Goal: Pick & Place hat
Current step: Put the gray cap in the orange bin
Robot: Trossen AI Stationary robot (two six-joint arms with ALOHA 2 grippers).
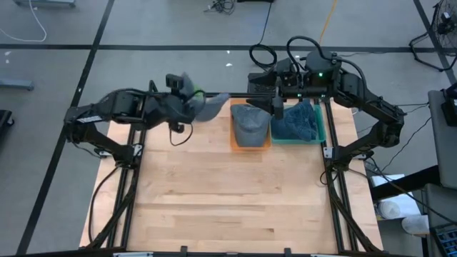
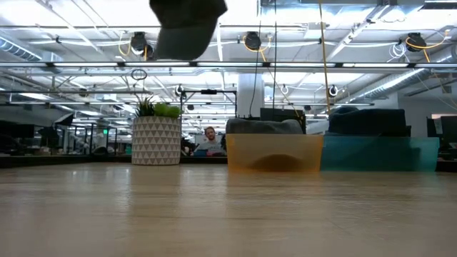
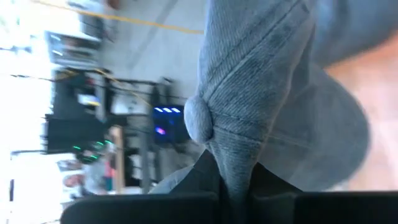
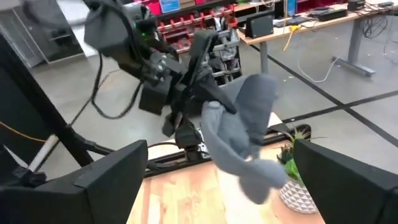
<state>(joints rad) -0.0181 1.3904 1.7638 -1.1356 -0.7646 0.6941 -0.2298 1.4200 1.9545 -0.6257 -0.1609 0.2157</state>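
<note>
Bright overhead ceiling lights (image 2: 136, 43) glare in the low view; both wrist views are motion-blurred.

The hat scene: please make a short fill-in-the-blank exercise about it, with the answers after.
1. The left pincer is ____ on the grey hat.
2. The right pincer stands ____, holding nothing.
3. Another grey hat lies in the ____ bin.
4. Beside it stands a ____ bin of dark cloth.

Answers: shut; open; orange; teal

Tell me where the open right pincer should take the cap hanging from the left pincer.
Probably the brim. The cap hangs from the shut left pincer by its crown fabric, its free edge pointing toward the right pincer. Come in level from the bins' side.
</note>
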